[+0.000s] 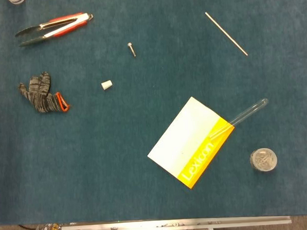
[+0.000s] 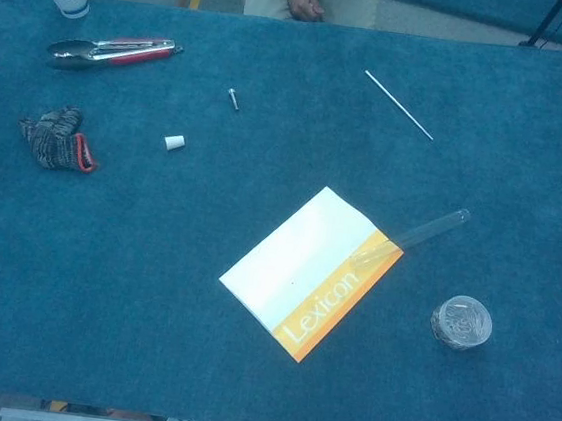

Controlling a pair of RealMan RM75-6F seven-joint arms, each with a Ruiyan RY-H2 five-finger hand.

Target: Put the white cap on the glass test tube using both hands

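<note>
While neither the left hand nor the right hand shows in head or chest view, cannot tell whether fingers lie apart or together. Judged as the very start: nothing gripped, cap and tube both untouched on the blue felt table (image 1: 147,197).

Next move, by judgement: reach for both pieces, one per hand, then bring them together end to end and press.

Small white tapered plastic cap (image 1: 106,85) lying on its side, well apart from the white and orange Lexicon booklet (image 1: 188,139), up and to its left. Clear glass test tube (image 1: 243,115), slender and round-ended, lying slantwise with its lower end resting on the booklet's orange corner and the rounded end pointing away to the upper right. Likely to roll and slip under fingers, being smooth and thin.
</note>
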